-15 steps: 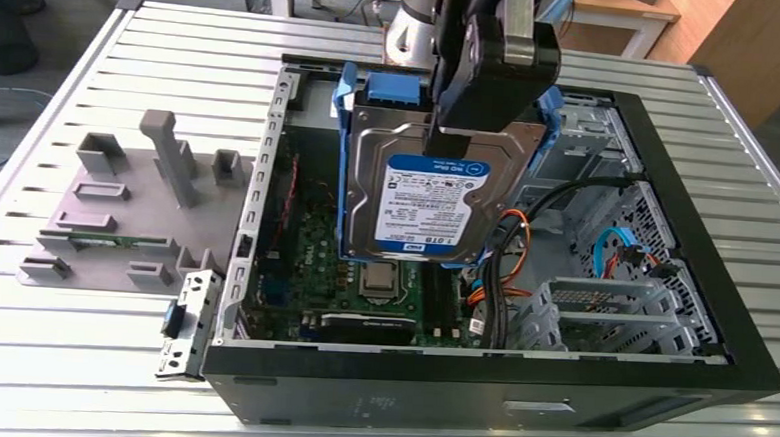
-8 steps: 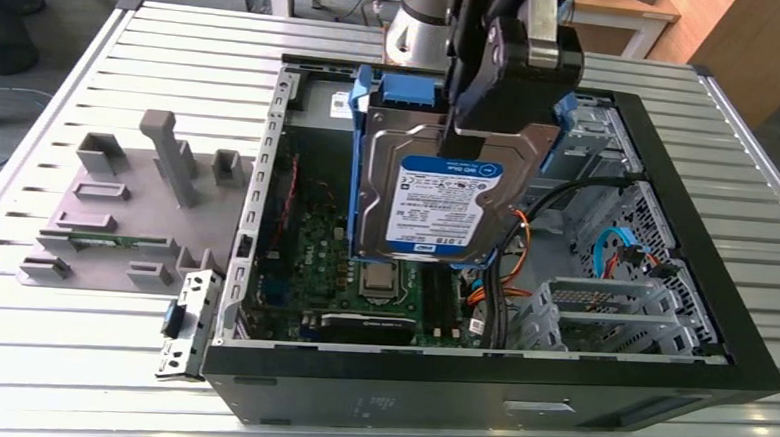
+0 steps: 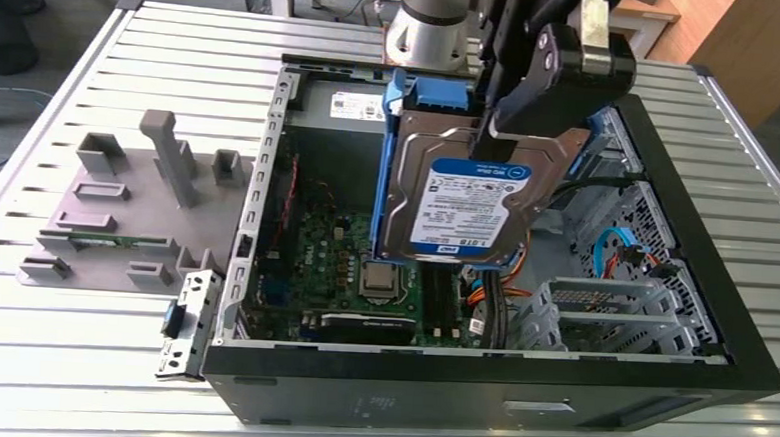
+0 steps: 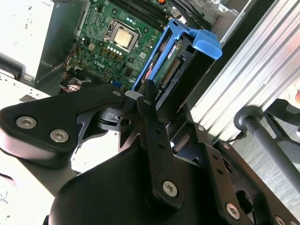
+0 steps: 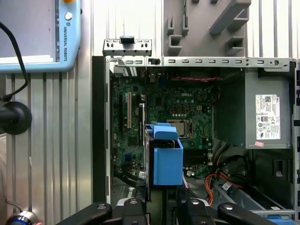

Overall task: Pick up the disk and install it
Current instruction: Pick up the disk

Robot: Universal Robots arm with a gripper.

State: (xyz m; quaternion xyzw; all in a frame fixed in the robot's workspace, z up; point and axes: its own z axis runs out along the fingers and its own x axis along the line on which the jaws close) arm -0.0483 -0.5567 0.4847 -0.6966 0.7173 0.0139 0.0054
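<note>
While the gripper (image 3: 498,144) is clamped on the disk (image 3: 461,207), we log the drive as airborne. It hangs over the open computer case (image 3: 488,389), clear of the parts inside as far as we can tell. Grip is at the drive's upper end. Label side faces the exterior view, body near upright w/ a slight tilt. Our read: holding it by one end leaves the blue rail frame (image 4: 187,47) free along the long edges, which prob. matters for seating it. In the second wrist view one finger (image 4: 149,108) runs up to the drive's edge, connector end showing just beside it. In the first wrist view the frame sits betw. camera and motherboard (image 5: 187,108).

Case lies on its side, panel off, interior opening upward; we judge that's for access from above. Power-supply box (image 5: 267,117) is at one end. Orange and blue cables (image 3: 527,276) and a metal drive cage (image 3: 626,301) lie toward the exterior view's right.

Surface (image 3: 38,310): slatted aluminium, ribbed. Grey fixture plate (image 3: 110,214) w/ upright holders lies just beside the case on the exterior view's left, well apart from the disk. A teach pendant (image 5: 33,33) lies near the case.

Room: wire bin (image 3: 3,18) on the floor beyond the surface, wood-coloured furniture (image 3: 759,48) at the far corner.
</note>
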